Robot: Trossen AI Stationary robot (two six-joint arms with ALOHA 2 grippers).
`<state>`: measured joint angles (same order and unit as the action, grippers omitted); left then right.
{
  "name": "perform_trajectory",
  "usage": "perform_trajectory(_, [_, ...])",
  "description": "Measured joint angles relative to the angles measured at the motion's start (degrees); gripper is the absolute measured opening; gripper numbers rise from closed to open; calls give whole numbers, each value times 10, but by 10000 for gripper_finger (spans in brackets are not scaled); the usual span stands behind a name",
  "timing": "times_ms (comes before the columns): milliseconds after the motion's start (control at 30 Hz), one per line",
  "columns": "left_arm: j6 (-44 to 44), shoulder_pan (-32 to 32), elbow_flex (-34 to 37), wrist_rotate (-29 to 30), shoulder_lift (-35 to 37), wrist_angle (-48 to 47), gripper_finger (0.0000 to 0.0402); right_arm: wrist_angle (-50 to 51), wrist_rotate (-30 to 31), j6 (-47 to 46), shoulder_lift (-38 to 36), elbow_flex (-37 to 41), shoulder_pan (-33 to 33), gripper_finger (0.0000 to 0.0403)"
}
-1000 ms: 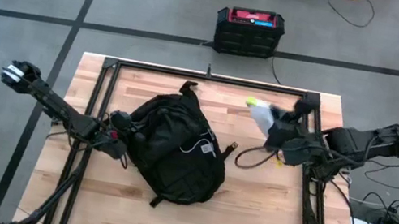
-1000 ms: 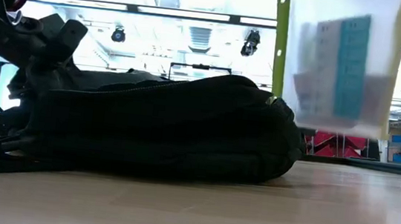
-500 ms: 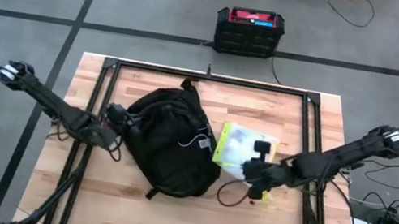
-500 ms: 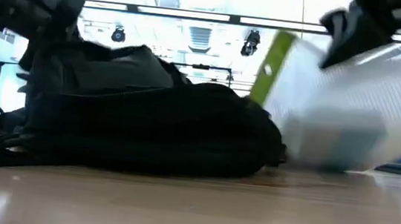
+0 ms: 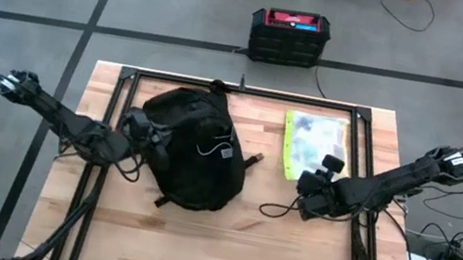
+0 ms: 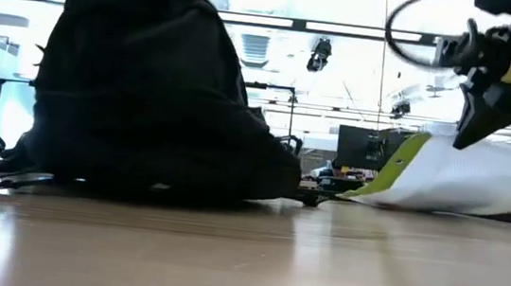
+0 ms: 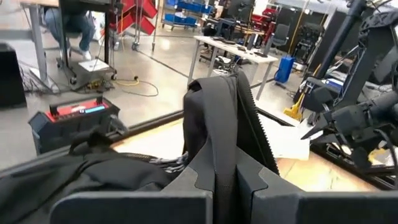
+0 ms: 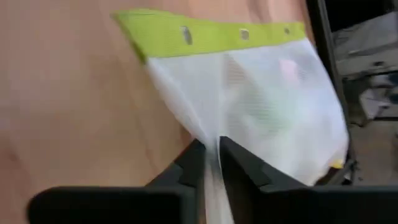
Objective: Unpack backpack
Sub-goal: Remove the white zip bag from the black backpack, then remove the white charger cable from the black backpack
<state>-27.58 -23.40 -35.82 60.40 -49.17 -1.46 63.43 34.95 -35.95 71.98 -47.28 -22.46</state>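
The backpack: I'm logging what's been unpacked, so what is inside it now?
Its inside is hidden: only black fabric of the backpack shows, with the left pincer clamping a strap. A mesh pouch lies outside, in the right pincer.

- No text, brand, number or sign can be read in any view.
- Backpack (image 5: 195,148): a small pale mark on the fabric, seen from above; too small to read.
- White pouch with green edge (image 5: 315,143), at about 2 o'clock on the table: blurred coloured contents show through, no letters legible.
- Black box with red top (image 5: 289,35), on the floor at 12 o'clock: a blue strip on the lid, unreadable.
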Motion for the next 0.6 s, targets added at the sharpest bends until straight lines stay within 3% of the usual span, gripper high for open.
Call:
perform_trajectory(133, [17,0,-38,-13,-45,0,0,-9,-5,11,1,-49,0,126])
perform_trajectory(233, [25,-1,-62,-20,-73,0,0,-75,3,59,1,-90,0,179])
perform_trajectory(400, [31,-1,-93,-56,-111,1,0,-360,4,267,10,-103,0,235])
perform_trajectory(500, [31,-2,-103,-70,-125,2,0,-505,-37,385,47,-97,12,250])
perform_trajectory(600, [31,-3,-105,-72,-126,3,0,-581,-86,432,106,-96,42,253])
